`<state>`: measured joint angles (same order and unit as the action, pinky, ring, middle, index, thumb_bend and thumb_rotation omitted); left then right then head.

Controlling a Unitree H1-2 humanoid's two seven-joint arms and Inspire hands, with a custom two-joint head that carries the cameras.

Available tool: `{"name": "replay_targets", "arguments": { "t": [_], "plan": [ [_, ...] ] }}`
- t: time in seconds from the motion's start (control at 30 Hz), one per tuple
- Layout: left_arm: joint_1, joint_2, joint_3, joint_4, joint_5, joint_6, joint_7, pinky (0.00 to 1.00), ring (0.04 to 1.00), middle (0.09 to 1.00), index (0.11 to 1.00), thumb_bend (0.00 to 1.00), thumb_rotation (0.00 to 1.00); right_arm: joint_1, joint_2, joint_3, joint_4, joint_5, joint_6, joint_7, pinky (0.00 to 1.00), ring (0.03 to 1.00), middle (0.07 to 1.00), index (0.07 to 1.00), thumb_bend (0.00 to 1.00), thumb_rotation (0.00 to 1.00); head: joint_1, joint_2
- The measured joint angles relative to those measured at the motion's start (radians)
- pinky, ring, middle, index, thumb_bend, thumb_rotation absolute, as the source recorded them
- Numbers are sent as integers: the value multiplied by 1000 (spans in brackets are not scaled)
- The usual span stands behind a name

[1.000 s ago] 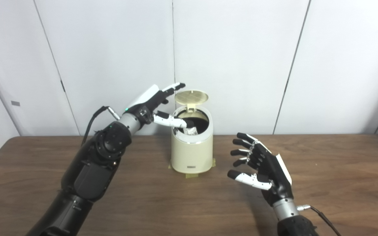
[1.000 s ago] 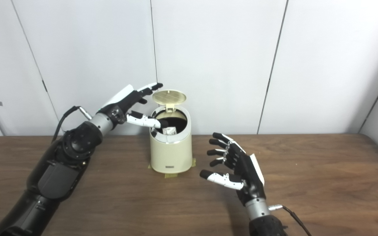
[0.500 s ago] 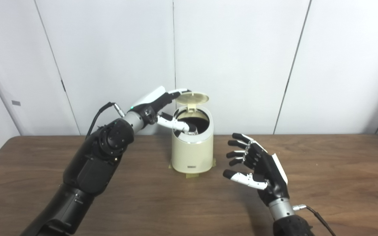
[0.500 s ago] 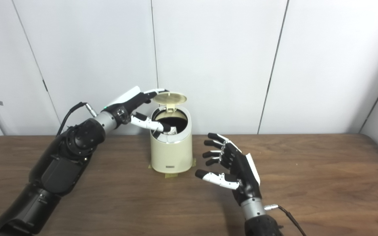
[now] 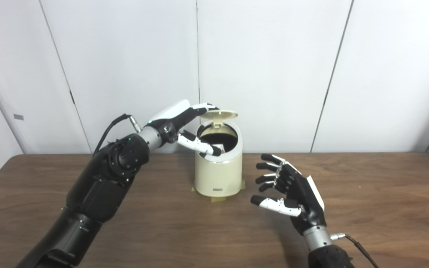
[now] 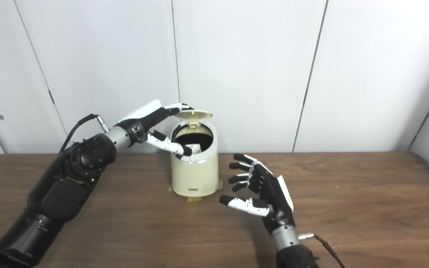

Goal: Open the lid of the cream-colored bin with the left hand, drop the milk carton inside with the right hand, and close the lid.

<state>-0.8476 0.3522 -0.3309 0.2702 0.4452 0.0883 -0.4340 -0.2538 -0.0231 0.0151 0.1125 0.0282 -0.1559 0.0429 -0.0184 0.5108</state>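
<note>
The cream-colored bin [image 5: 218, 173] stands on the brown table at the middle back, taped down at its base. Its round lid [image 5: 219, 114] is hinged at the back and tilted partway down over the opening. My left hand [image 5: 179, 124] is open: its fingertips [image 5: 206, 107] rest on the lid's left edge and its thumb reaches over the bin's front rim. A corner of the milk carton [image 6: 196, 148] shows inside the dark opening. My right hand [image 5: 291, 191] hovers open to the right of the bin, fingers spread, holding nothing.
The wooden table [image 5: 385, 208] stretches wide to the right and in front. White wall panels stand right behind the bin. A cable [image 5: 112, 128] loops from my left wrist.
My left hand has moved right onto the lid and pushed it from upright to partway down. My right hand has drifted slightly left, toward the bin.
</note>
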Motion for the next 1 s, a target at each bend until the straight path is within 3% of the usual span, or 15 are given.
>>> {"name": "replay_targets", "arguments": {
  "t": [0.47, 1.0],
  "plan": [
    [0, 33, -23, -28, 86, -82, -8, 1000, 1000, 893, 881, 935, 365, 0, 0, 4, -6, -38, 34, -5, 489, 593, 710, 757, 794, 179, -5, 14],
    [4, 49, -29, -65, 145, -144, -12, 1000, 1000, 860, 853, 924, 401, 0, 0, 4, -9, -41, 34, -5, 471, 557, 707, 757, 781, 186, -9, 17]
  ]
}}
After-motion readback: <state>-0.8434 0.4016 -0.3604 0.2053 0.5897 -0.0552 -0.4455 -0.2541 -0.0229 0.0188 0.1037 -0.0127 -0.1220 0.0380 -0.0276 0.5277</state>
